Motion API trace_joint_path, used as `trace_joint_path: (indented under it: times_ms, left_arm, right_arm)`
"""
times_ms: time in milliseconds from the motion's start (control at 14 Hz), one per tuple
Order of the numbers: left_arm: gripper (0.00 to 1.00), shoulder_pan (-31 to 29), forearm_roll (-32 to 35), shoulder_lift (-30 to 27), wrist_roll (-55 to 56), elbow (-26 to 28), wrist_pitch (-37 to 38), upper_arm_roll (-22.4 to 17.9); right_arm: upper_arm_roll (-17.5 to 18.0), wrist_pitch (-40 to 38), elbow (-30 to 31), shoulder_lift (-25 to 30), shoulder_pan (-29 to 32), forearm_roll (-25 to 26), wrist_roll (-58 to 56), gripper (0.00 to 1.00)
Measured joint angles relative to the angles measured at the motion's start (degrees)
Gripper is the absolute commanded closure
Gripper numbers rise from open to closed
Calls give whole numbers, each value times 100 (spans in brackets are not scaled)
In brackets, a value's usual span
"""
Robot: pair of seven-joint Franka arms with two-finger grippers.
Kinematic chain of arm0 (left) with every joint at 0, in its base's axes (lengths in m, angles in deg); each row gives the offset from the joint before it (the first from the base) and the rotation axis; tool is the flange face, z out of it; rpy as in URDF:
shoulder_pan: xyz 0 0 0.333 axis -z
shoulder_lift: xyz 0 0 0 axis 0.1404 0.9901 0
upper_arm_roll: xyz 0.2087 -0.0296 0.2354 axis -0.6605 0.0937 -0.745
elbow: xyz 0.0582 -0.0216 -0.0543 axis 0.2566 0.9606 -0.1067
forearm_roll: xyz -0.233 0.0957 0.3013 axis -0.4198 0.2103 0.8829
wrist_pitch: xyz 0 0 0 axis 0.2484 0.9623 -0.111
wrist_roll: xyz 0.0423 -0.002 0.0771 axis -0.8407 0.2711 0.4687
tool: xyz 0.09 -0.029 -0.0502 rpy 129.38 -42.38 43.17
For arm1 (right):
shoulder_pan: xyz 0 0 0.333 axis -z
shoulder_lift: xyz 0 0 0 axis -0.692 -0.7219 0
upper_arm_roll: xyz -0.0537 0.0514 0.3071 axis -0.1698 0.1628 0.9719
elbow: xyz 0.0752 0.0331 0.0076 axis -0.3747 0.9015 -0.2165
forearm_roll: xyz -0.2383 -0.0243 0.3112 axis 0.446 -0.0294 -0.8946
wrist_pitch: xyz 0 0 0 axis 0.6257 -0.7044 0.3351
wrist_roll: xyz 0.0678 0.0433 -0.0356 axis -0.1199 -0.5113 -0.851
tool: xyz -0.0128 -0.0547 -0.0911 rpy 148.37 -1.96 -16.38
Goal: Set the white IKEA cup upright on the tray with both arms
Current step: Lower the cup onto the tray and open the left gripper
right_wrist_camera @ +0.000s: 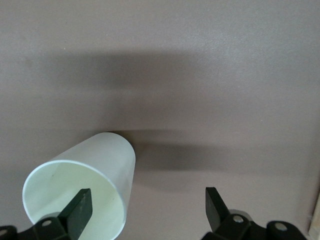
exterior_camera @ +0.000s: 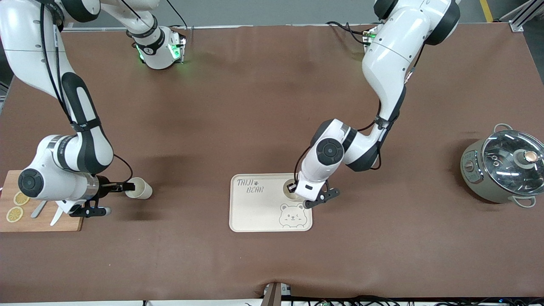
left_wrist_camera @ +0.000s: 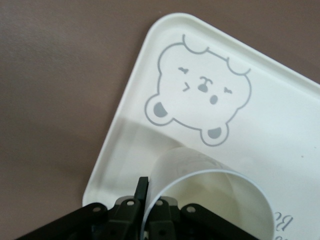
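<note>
- Tray (exterior_camera: pixel 255 212): smooth, matt cream plastic.
- Cup (left_wrist_camera: pixel 210 195) on the tray: thin, smooth, white.
- Pot lid (exterior_camera: pixel 512 163): glossy glass.
- Cutting board (exterior_camera: pixel 38 223): wood.
- Table cover (exterior_camera: pixel 255 106): matt brown.

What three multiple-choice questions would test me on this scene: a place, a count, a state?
1. The left pincer grips a cup standing where? A bare table B tray C pot
2. White cups in sight? A one B two C four
3. The right pincer, by the cutting board, is: A shut on a knife B lifting a lid C open at the lying cup's rim
B: cream tray beneath it. B: one gripped, one lying. C: fingers spread, one inside.
</note>
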Motion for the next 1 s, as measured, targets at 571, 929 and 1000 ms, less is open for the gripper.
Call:
trace_joint_path:
  times_ms: [571,929,1000]
  left_arm:
    - [0,328,0,152,90,-23,-217,-350]
    - [0,366,0,69,584,-283,193,-425]
    - [0,366,0,23,592,-430,503,-431]
  right_arm:
    - [1,21,371,616,-22,0,1,0]
    - [3,403,672,876,-43,-82,6,0]
    - [3,707,849,958,-45,-90,6,0]
